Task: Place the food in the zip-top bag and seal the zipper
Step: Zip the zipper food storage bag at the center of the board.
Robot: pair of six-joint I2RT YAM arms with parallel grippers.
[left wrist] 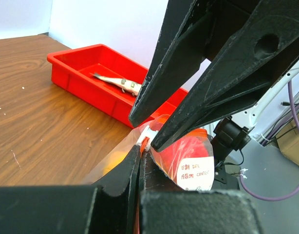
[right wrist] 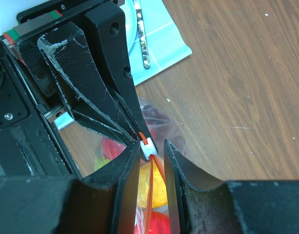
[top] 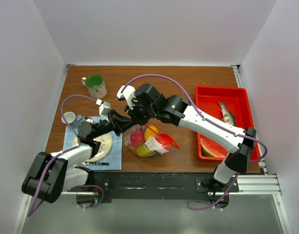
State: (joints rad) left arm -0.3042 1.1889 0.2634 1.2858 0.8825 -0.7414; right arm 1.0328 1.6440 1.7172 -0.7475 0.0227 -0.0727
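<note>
The clear zip-top bag (top: 150,142) hangs from my left gripper over the table in front of the arms. It holds a yellow lemon (top: 143,150), a red apple (top: 163,141), an orange (top: 151,130) and other toy food. My left gripper (left wrist: 140,152) is shut on the end of the orange-red zipper strip (right wrist: 152,195) at the bag's left corner. My right gripper (right wrist: 150,145) is open, its fingers on either side of the white slider (right wrist: 148,148), right beside the left fingertips. A silver fish (top: 226,113) and a watermelon wedge (top: 208,148) lie in the red tray (top: 238,93).
A cream plate (top: 103,146) sits on a blue mat (top: 116,159) under the left arm, with a utensil (top: 95,164) at its near edge. A green-filled mug (top: 95,86) and a small white cup (top: 69,117) stand at the left. The red tray also shows in the left wrist view (left wrist: 74,66).
</note>
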